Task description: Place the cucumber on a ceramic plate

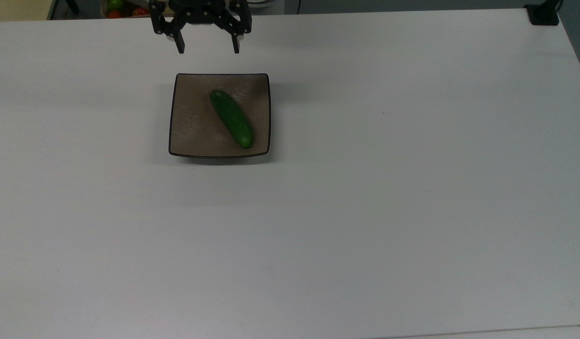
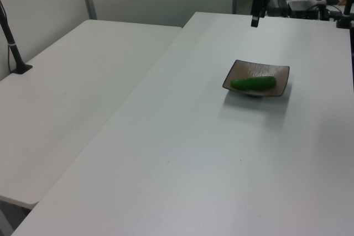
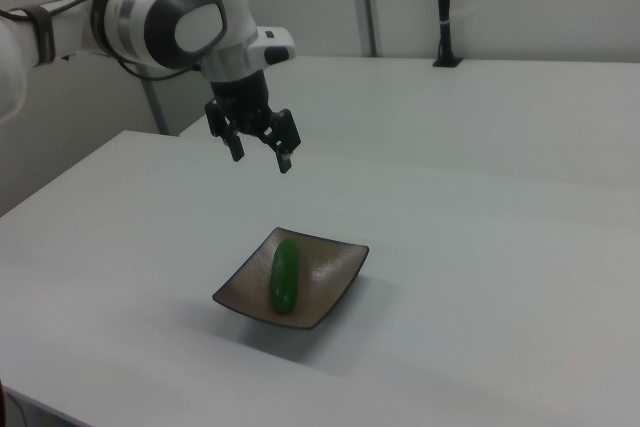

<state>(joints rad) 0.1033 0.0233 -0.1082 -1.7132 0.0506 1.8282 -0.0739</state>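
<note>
Already the cucumber [image 1: 231, 118] lies on the ceramic plate [image 1: 191, 132], so the placing itself looks done. In the top view it rests diagonally across the plate, one rounded end near the middle of the plate's far edge and the other close to the near corner on the top view's right; its whole length stays inside the dark rim. In the right view it lies flat in the shallow dish, not propped on the edge. The plate sits on the white tabletop [image 1: 389, 188].

The gripper [image 1: 207, 48] hangs above the tabletop beyond the plate's far edge, well apart from both the plate and the cucumber. Its jaws are spread wide and hold nothing; the right view shows the two dark fingers [image 3: 283, 161] pointing down with open air between them, clearly higher than the plate.

Judged from this, the step in hand is the retreat after release, and the task seems all but complete. The next move calls for little more than carrying the arm clear and bringing it to rest, with the jaws left open. Nothing stands in the way on the tabletop near the plate. At the top view's upper edge, behind the tabletop, sits a container of coloured produce [image 1: 130, 7], close to the gripper as that view frames it, so the arm would do well to keep its height there. The cucumber looks settled, and no correction appears needed.
</note>
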